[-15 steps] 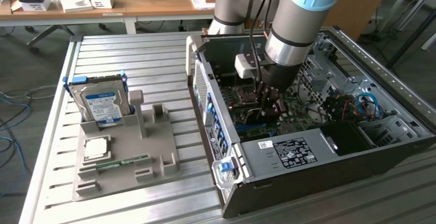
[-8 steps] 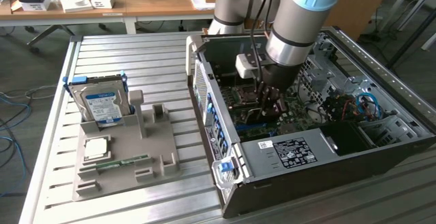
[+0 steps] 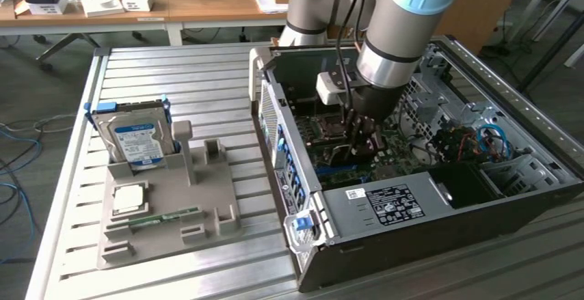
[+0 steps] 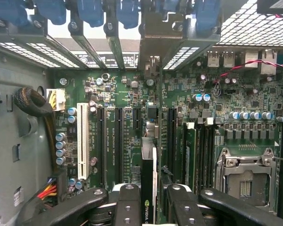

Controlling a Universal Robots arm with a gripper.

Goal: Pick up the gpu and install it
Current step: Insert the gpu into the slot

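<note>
Motherboard (image 4: 132, 117) behind edge-on, finger-gripped gpu (image 4: 148, 188)

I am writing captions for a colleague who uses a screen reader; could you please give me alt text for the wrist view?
The gripper holds the gpu edge-on between its black fingers, just above a green motherboard inside an open computer case. Long dark expansion slots and a white slot run beside the card, and an empty processor socket lies further off.

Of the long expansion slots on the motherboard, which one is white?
The white expansion slot beside the row of small silver-blue capacitors, towards the grey case wall. The other long slots are black; the thin dark GPU card in the jaws hangs over those.
</note>
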